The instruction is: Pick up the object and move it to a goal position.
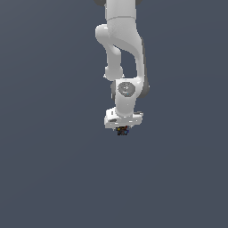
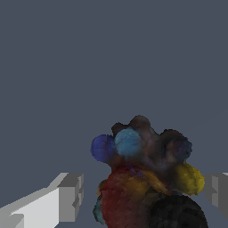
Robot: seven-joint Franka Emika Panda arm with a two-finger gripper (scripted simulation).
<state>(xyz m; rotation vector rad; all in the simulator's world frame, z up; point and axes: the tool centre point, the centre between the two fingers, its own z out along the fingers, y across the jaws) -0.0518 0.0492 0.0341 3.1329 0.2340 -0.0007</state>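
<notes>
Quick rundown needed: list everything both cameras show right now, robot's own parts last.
lumpy object: one, dark with blue, red and yellow-orange patches, tucked under the claw in the exterior view, between the fingers in the wrist view.
background: plain grey-blue, filling both views.
arm: one, white, coming down from the top of the exterior view.
claw: one, white, at the arm's lower end; grey fingers either side of the object, contact not clear.

A plain, uniform grey-blue surface point(image 1: 49, 178) fills both views, edges indiscernible.
</notes>
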